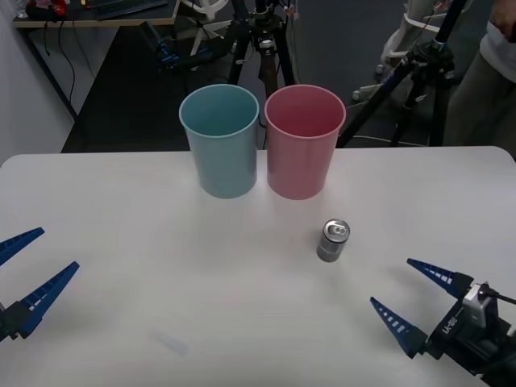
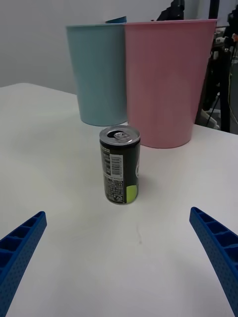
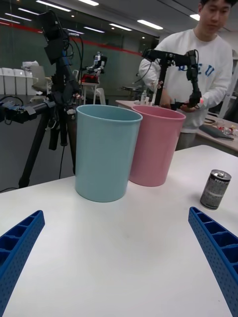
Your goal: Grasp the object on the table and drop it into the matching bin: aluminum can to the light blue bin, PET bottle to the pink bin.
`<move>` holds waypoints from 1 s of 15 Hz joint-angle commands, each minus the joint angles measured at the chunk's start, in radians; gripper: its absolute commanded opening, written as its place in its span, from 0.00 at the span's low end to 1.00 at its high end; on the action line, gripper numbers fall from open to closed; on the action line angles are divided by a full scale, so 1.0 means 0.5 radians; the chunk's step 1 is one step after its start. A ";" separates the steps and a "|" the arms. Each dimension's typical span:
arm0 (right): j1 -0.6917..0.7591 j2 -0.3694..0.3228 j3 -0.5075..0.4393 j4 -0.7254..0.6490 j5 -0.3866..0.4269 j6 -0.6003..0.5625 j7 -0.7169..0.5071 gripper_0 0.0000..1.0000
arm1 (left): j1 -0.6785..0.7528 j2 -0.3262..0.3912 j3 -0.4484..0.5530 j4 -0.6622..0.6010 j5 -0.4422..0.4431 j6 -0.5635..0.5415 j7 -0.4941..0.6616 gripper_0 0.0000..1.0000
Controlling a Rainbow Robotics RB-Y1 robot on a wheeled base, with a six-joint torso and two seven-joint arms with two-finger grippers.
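A small aluminum can (image 1: pixel 333 240) with a silver top and pull tab stands upright on the white table (image 1: pixel 161 266), just in front of the pink bin (image 1: pixel 304 141). The light blue bin (image 1: pixel 220 139) stands beside the pink one, to its left. In the right wrist view the can (image 2: pixel 120 164) shows a dark side with a green patch, ahead of the fingers and centred between them. My right gripper (image 1: pixel 401 294) is open near the table's front right, a short way from the can. At the front left edge my left gripper (image 1: pixel 32 258) is open, holding nothing.
Black tripods (image 1: pixel 262 40) stand beyond the table's far edge, behind the bins. The left wrist view has the can (image 3: pixel 215 189) standing apart from the bins (image 3: pixel 105 151). Bare tabletop lies between the two grippers.
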 commanded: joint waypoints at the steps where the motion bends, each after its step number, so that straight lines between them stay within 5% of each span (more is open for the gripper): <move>1: -0.052 0.000 0.141 0.002 -0.006 0.190 0.031 1.00 | 0.000 0.000 0.000 0.000 0.000 0.000 0.000 1.00; 15: -0.352 -0.003 0.754 0.014 0.001 1.148 0.077 1.00 | 0.000 0.000 0.000 0.000 0.000 0.000 0.000 1.00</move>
